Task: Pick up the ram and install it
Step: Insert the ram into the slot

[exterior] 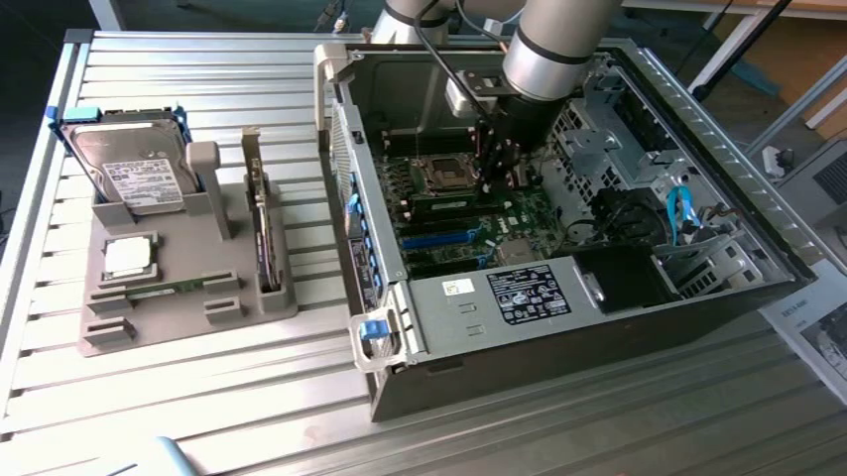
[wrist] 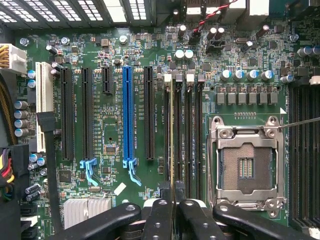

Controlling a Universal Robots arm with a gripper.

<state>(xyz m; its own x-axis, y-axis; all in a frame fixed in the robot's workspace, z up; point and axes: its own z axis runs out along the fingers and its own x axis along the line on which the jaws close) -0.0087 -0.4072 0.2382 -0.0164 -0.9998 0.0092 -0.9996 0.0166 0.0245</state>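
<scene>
Carefully now: my jaws pinch the ram (wrist: 172,130) edge-on, seemingly over the memory slots (wrist: 189,130) beside the CPU socket (wrist: 247,167); any tilt risks jamming it.

Nothing legible anywhere. White label (exterior: 139,180) on hard drive (exterior: 99,144), black label (exterior: 530,295) on power supply (exterior: 447,319), small white sticker (exterior: 458,287) beside it, pale print (wrist: 136,122) on circuit board (wrist: 113,115): all too small to read.

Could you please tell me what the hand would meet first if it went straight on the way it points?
Probably the memory slots on the motherboard: the hand, shut on the ram, points at them beside the empty processor socket. Depth is unclear.
</scene>
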